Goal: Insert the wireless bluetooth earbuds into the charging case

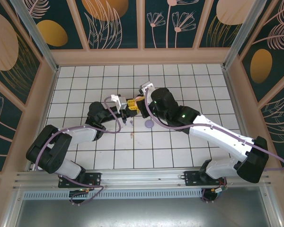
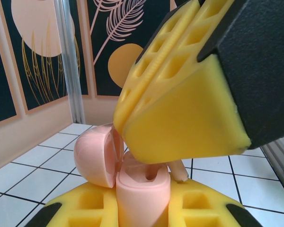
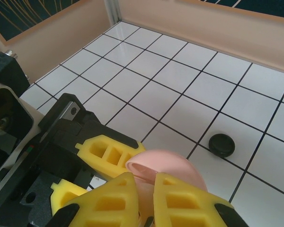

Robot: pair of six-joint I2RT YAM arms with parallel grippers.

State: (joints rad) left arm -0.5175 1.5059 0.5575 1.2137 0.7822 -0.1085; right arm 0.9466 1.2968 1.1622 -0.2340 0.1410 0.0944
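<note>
The left gripper (image 2: 144, 210) is pinching the open pink charging case (image 2: 142, 187) between its jaws, with the lid (image 2: 94, 156) swung leftward. The right gripper (image 3: 146, 198) is hovering directly above, jaws slightly apart. A pink earbud (image 2: 178, 171) is showing just beneath them, at the case's rim.

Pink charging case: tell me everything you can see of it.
The pink charging case looks like smooth, matte plastic with rounded edges. It stands upright with its domed lid hinged open to one side, showing a moulded recess in the top face. The left pincer clamps its body between yellow fingers. The right pincer, slightly open, hovers right over the opening and seems to touch it.
</note>
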